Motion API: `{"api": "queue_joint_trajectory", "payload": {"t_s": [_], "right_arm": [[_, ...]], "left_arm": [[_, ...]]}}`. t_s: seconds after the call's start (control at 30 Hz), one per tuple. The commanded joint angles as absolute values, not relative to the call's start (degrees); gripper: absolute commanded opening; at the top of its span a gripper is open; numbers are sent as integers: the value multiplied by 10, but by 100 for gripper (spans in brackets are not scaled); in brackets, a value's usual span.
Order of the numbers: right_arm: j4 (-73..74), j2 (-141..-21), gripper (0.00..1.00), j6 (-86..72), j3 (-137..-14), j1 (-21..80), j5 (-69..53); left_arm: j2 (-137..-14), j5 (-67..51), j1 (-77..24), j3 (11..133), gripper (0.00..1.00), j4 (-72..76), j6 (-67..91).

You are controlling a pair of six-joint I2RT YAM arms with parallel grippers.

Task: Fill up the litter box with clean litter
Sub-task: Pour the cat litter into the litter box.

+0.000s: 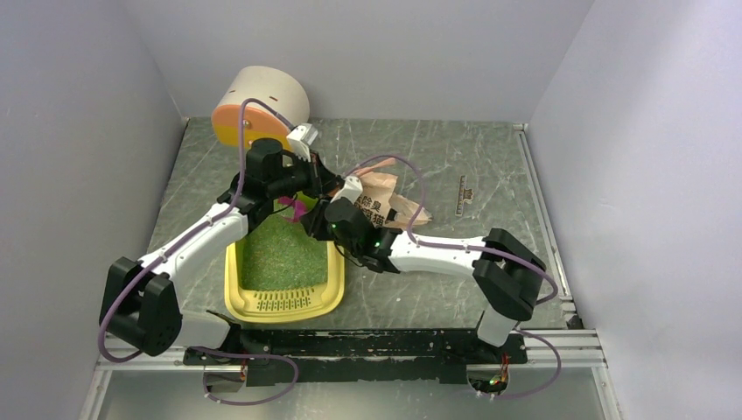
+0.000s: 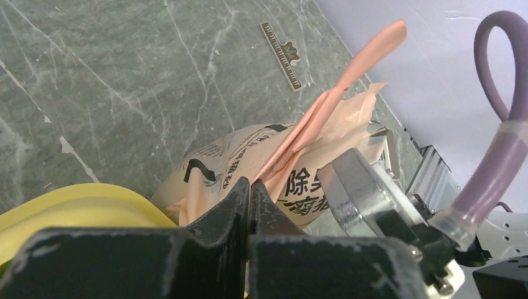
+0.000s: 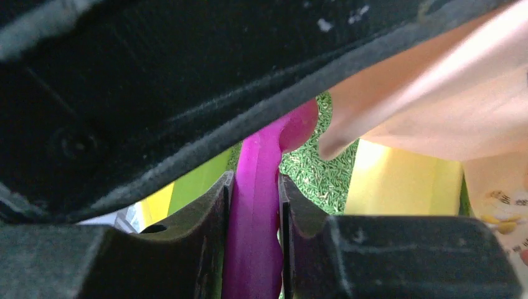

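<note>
Your left tool [image 2: 249, 189] is clamped tight on the bag [image 2: 215, 163] and its pink strip. Your right tool [image 3: 254, 187] pinches the magenta scoop [image 3: 254, 249]. Below them on the tabletop [image 1: 437, 157], the litter box [image 1: 284, 304] holds clean litter [image 1: 280, 254].

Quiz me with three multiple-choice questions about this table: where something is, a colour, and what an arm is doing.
1. Where is the cylinder? A. Far left corner. B. Near right corner. C. Dead centre.
2. What colour is the litter in the box? A. White. B. Green. C. Blue.
3. What are the right arm's jaws doing? A. Hanging open. B. Shut on the scoop. C. Shut on a cup.
Answers: 1 A, it stands by the far wall on the left; 2 B, green granules cover the yellow box's floor; 3 B, the right wrist view shows the magenta scoop clamped between them.
</note>
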State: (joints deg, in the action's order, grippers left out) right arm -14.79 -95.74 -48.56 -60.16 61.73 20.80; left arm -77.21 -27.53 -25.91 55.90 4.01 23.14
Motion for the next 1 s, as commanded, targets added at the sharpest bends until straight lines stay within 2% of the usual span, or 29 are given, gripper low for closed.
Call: {"api": "queue_joint_trajectory", "payload": {"t_s": [0.0,0.17,0.53,0.8,0.97], "right_arm": [[-207,-984,0,-458,-630,620,196],[-266,-1012,0,-410,-636,622,77],[-115,-1005,0,-319,-696,641,158],[-140,-906,0,-351,-614,645,111],[-81,-868,0,-344,-608,646,106]], "left_arm": [[-777,-283,-254,584,5,41,227],[-776,-280,-254,574,5,54,240],[-761,-277,-254,571,5,44,233],[-757,-282,-254,573,5,36,226],[-752,-283,-254,572,5,35,228]]}}
